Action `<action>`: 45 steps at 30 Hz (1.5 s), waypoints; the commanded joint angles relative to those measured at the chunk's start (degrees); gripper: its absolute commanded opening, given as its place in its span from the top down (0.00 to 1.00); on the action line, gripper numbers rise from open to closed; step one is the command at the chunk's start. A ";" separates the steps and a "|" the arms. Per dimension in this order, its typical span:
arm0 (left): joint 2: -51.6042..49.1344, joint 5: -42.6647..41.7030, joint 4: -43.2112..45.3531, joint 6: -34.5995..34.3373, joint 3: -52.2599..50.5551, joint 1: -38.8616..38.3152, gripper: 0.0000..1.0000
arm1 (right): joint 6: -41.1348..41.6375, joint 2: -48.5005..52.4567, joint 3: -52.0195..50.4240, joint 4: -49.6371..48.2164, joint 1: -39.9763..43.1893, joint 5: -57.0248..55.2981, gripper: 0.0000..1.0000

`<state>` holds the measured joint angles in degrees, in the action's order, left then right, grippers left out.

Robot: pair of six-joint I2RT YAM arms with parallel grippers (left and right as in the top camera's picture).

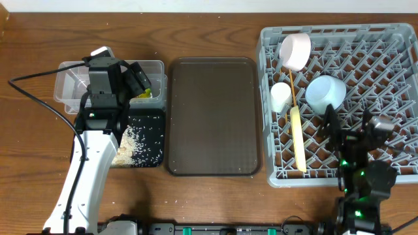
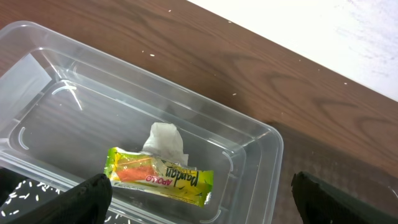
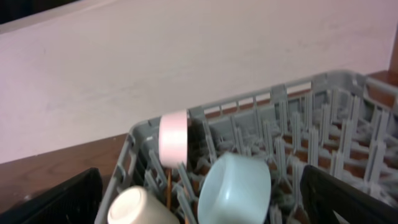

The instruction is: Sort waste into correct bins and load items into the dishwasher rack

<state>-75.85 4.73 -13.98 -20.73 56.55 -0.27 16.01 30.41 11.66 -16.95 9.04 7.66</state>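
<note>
Left gripper (image 1: 139, 81) is held agape over clear tub (image 2: 261, 143) containing wrapper (image 2: 161, 176) and tissue (image 2: 165, 138); right gripper (image 1: 353, 127) is spread, empty, over rack (image 1: 330, 29).

Light even and soft, from above; shadows short, faint. White glints on clear tub (image 2: 62, 87) sides. Right wrist view soft-focus, wall (image 3: 186, 62) washed pinkish, near cup (image 3: 134, 208) blurred. Overhead view sharp.

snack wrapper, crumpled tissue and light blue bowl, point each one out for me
snack wrapper (image 2: 160, 176): left wrist view, middle of its printed face
crumpled tissue (image 2: 165, 139): left wrist view, centre of the white wad
light blue bowl (image 1: 324, 93): overhead view, on its outer wall
</note>
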 commanded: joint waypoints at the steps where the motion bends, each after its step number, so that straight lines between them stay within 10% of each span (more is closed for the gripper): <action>1: 0.24 0.70 -0.11 0.57 1.05 0.11 0.05 | 1.33 -3.72 -2.40 -0.46 -1.25 -0.35 0.01; 10: 0.24 0.70 -0.11 0.57 1.05 0.11 0.05 | 2.03 -12.87 -11.47 -5.55 -1.73 -0.20 0.01; 35: 0.24 0.70 -0.11 0.57 1.05 0.11 0.05 | 1.05 -30.14 -11.37 20.87 -7.89 -4.66 0.01; 45: 0.24 0.68 -0.11 0.57 1.05 0.11 0.05 | -16.79 -30.16 -11.37 21.00 -8.31 -5.42 0.01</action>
<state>-75.85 4.73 -14.04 -20.73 56.55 -0.27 6.61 0.82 0.38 3.79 1.72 2.07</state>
